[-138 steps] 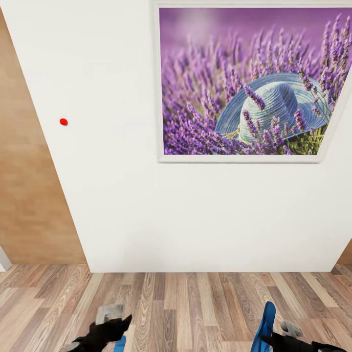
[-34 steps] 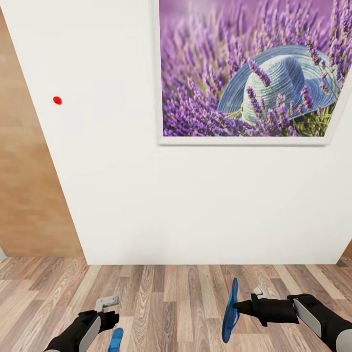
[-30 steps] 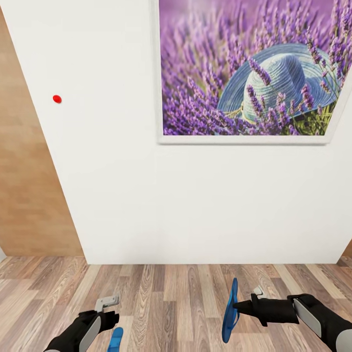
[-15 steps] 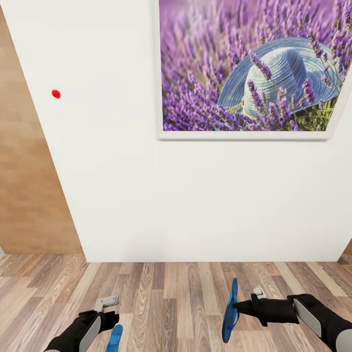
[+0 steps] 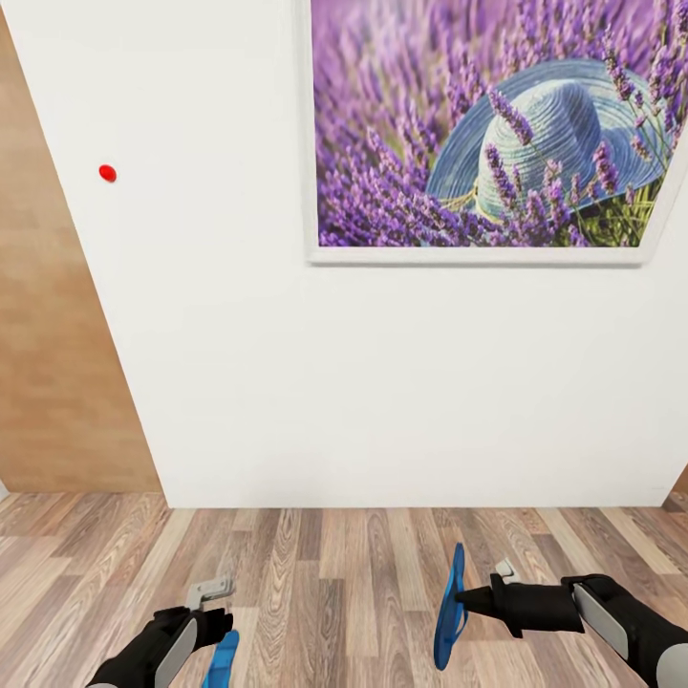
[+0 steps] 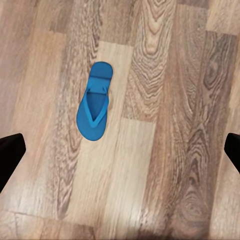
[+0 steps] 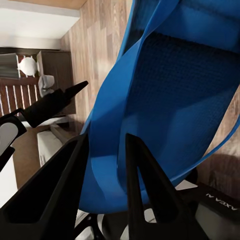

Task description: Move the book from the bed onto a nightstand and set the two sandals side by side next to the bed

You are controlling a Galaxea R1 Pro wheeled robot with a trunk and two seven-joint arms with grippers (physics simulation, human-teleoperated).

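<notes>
- The right gripper (image 5: 465, 602) held one blue sandal (image 5: 448, 609) above the wood-plank floor (image 5: 344, 583), its fingers (image 7: 137, 175) pinching the strap so the sandal stood on edge, toe end up.
- In the right wrist view that sandal's (image 7: 165, 100) straps and textured footbed lay right against the black fingers.
- The left gripper (image 5: 215, 597) hovered over the floor with its fingers (image 6: 10, 152) spread wide and nothing between them.
- The other sandal (image 6: 95, 102) lay flat on the floor planks directly beneath the left gripper, strap side up; from the head view only its blue tip (image 5: 222, 659) showed beside the left arm.
- The two sandals were well apart.
- Ahead stood a white wall (image 5: 287, 382) with a framed lavender-and-hat picture (image 5: 497, 124) and a small red dot (image 5: 107, 173).
</notes>
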